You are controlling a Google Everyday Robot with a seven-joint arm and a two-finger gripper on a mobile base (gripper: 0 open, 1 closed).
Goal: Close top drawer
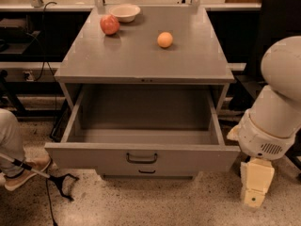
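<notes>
The top drawer [141, 149] stands pulled far out, with open floor [155, 204] before its front edge. The end effector [256, 188] hangs low near its right front corner, not touching; wide or narrow cannot be told.

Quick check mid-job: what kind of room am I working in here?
Probably a lab or workshop, not a home: a gray metal cabinet with its top drawer pulled open, a speckled hard floor, and a workbench behind. The gripper hangs low, right of the open drawer's front in the view.
</notes>
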